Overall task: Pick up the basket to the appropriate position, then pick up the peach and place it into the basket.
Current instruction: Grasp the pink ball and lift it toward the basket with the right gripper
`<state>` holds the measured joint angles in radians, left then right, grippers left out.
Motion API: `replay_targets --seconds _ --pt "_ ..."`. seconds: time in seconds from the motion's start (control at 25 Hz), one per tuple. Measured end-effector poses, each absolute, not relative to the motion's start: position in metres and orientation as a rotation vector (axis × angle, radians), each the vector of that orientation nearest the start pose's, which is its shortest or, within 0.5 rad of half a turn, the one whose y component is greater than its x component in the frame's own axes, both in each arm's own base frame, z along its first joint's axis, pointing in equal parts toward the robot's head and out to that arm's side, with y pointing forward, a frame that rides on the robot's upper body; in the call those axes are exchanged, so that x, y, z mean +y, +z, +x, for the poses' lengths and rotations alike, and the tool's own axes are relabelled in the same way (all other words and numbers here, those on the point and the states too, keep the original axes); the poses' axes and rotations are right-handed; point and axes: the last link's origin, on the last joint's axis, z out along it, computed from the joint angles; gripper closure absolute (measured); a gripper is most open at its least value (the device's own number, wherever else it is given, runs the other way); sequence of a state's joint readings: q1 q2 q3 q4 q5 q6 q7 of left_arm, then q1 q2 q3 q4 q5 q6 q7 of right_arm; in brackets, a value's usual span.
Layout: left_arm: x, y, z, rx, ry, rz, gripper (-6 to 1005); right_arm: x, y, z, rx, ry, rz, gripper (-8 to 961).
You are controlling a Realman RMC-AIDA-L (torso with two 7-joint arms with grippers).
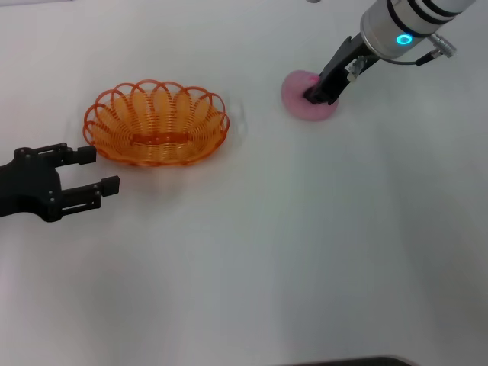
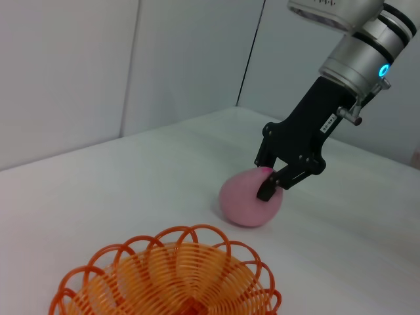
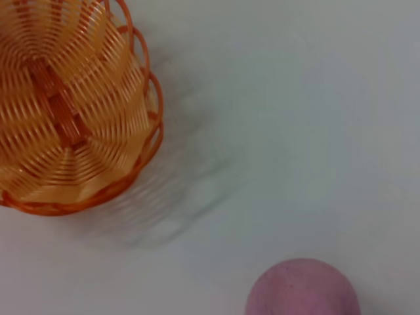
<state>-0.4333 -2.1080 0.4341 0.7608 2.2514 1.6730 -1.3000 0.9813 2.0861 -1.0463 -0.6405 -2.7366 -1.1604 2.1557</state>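
The orange basket sits upright on the white table, left of centre; it also shows in the left wrist view and the right wrist view. The pale-pink peach rests on the table at the back right, also in the left wrist view and the right wrist view. My right gripper reaches down onto the peach's top, and in the left wrist view its fingers stand a little apart against the fruit. My left gripper is open and empty just beside the basket's near-left rim, not touching it.
The white table stretches bare in front of and between the basket and the peach. Grey wall panels stand behind the table's far edge in the left wrist view.
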Motion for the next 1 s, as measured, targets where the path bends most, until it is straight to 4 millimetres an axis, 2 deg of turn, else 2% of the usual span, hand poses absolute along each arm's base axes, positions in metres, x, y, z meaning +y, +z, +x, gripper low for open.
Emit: replay_targets --seconds 0.6,1.0 --pt "0.289 0.021 -0.308 -0.671 -0.575 -2.692 305 0.431 -0.039 0.186 0.658 -0.505 -2.654 895" --pt "0.288 0.021 -0.308 -0.681 -0.574 -2.691 304 0.430 -0.039 0.180 0.649 -0.514 -2.675 901"
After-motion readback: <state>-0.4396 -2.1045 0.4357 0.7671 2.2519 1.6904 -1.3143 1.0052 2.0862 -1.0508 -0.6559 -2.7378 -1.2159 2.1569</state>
